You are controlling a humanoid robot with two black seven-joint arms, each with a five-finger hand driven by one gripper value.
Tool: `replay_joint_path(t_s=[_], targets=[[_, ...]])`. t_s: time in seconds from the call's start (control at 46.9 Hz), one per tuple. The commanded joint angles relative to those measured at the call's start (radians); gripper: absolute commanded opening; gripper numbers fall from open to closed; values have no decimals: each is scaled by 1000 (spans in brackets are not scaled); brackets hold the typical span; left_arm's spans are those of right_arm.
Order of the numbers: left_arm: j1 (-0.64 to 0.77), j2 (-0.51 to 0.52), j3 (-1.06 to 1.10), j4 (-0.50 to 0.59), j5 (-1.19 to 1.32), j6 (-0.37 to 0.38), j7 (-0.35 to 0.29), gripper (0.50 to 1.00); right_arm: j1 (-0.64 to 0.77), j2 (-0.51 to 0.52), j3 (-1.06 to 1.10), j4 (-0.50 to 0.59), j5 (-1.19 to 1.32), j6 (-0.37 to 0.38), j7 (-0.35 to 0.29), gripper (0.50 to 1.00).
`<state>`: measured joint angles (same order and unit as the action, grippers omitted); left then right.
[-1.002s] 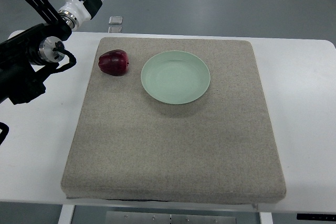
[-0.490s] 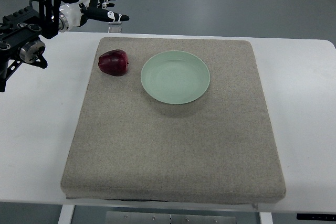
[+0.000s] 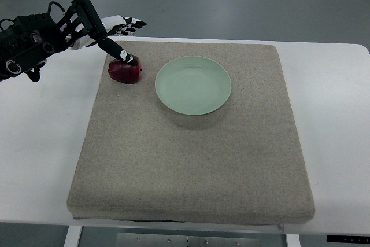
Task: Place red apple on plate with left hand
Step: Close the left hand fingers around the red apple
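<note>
Since half a second ago the left hand [image 3: 118,36] has dropped from beyond the table edge to the red apple [image 3: 124,72], fingers spread, one dark fingertip over its top. Apple lies on the grey mat [image 3: 191,160], just left of the green plate [image 3: 193,85], apart from it.

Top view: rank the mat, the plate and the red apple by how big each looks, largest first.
1. Grey mat, by far the largest.
2. Green plate, lying on the mat.
3. Red apple, smallest, partly covered by the left hand.
</note>
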<state>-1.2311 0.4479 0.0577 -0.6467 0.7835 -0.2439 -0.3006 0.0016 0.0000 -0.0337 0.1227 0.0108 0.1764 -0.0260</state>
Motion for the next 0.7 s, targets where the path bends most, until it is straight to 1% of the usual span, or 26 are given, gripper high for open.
replay_joint_path(t_s=[0.0,0.085,0.277,0.49,0.682], targets=[[-18,0,36,-4,2,6,0,990,0,0,0,0,0,0,0,932],[-21,-3,50,-4,28,15,0,990,0,0,0,0,0,0,0,930],[-30,-5,51,-4,197,32,-2,988,0,0,0,0,0,0,0,930],[-36,0,54,-50,214,17,-3,990,0,0,0,0,0,0,0,930],[-31,2,74,-56,250,12,-3,990,0,0,0,0,0,0,0,932]])
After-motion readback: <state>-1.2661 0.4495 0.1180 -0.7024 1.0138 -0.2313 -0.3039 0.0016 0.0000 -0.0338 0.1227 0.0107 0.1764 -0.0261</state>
